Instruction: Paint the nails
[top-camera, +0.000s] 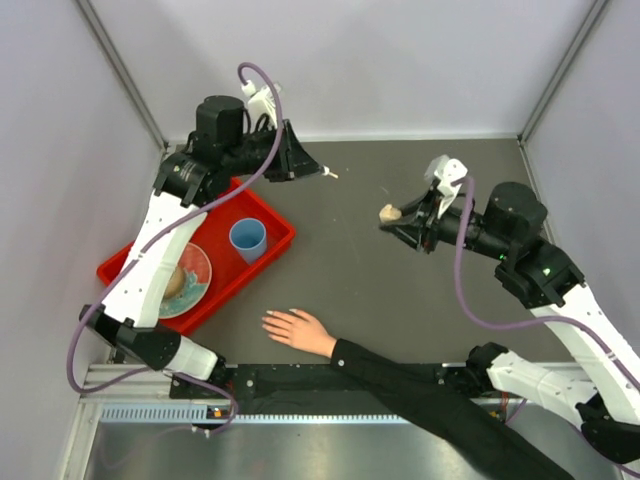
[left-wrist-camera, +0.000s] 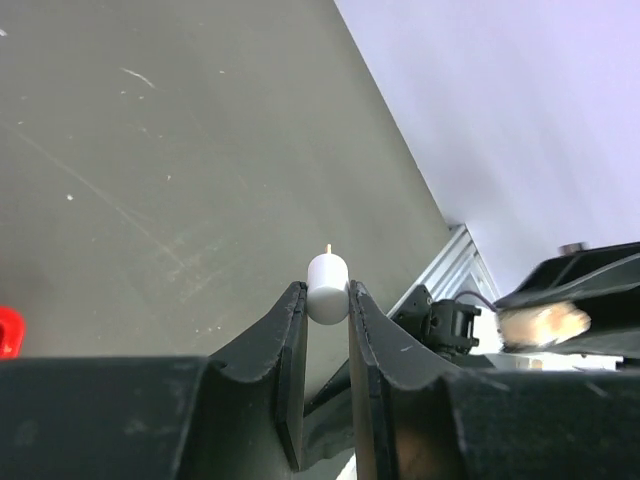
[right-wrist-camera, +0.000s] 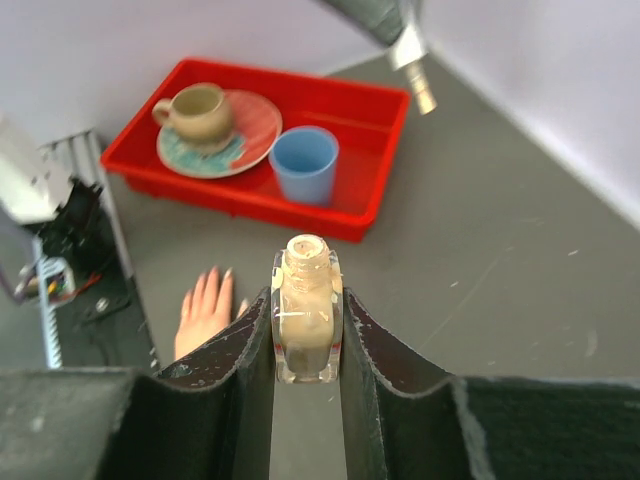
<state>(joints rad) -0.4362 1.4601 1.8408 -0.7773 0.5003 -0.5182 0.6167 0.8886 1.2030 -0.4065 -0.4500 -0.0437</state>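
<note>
Overhead, the left gripper (top-camera: 318, 170) pinched a smooth, rounded white cap (left-wrist-camera: 327, 283), its thin brush tip barely visible. The right gripper (top-camera: 393, 219) clamped a squarish clear bottle (right-wrist-camera: 305, 325) of beige polish. The nails (top-camera: 268, 319), tiny and pale, tipped the flesh-toned hand (top-camera: 300, 331) lying on the matte grey table (top-camera: 400, 300), their surfaces too small to make out.

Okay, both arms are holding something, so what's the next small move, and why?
Probably swing the left gripper with its brush cap down toward the hand: the bottle in the right gripper is already open, and the nails lie far off.
</note>
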